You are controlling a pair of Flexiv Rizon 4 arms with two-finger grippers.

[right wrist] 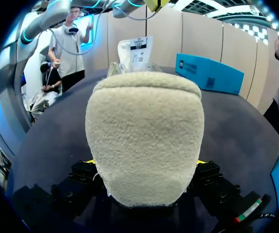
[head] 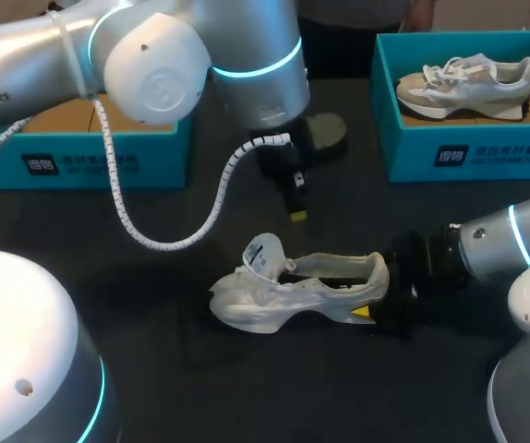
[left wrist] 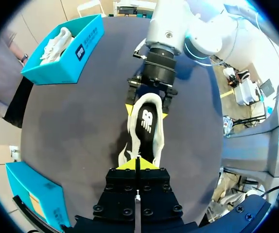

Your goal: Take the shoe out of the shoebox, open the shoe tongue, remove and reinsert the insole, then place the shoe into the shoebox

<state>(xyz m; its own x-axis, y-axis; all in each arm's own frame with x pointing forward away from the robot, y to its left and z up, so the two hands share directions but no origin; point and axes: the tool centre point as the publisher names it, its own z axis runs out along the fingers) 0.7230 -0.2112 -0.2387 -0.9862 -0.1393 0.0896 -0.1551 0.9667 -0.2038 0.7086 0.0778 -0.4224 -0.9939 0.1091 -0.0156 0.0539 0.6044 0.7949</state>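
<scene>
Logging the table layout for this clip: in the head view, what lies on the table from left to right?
left box → shoe on the table → right box, with a second shoe inside

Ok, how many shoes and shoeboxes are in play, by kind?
Sneakers: 2 (white mesh sneaker on the table, beige-and-white sneaker boxed)
Teal cardboard shoeboxes: 2 (left shoebox, right shoebox)
Total: 4
</scene>
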